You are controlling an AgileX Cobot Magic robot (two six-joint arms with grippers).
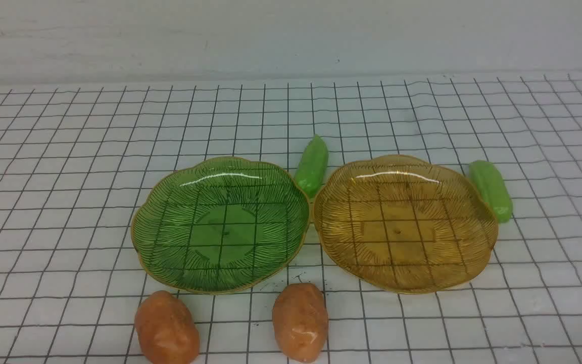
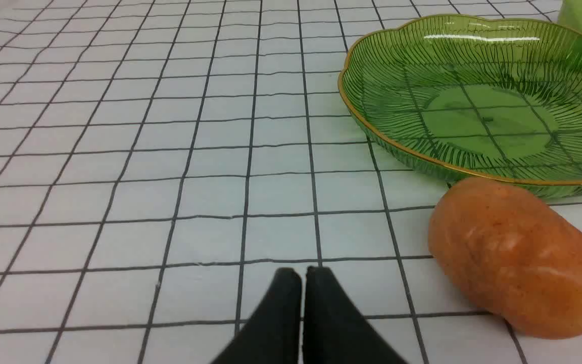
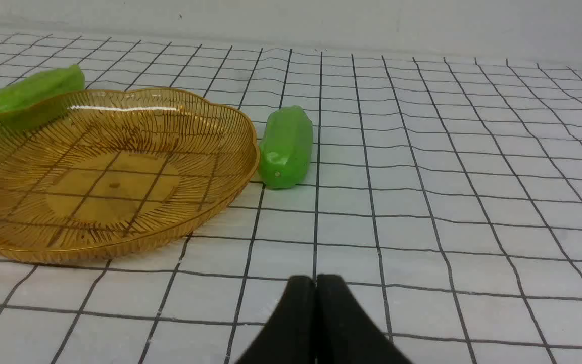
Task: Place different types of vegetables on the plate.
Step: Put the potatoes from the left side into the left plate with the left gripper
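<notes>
A green plate and an amber plate stand side by side, both bare inside. One cucumber lies behind and between them, another by the amber plate's right rim. Two potatoes lie in front of the green plate. In the left wrist view my left gripper is shut and empty, beside a potato and the green plate. In the right wrist view my right gripper is shut and empty, short of a cucumber and the amber plate. Neither gripper shows in the front view.
A white cloth with a black grid covers the table. A pale wall runs along the table's far edge. The second cucumber shows to the right of the amber plate in the right wrist view.
</notes>
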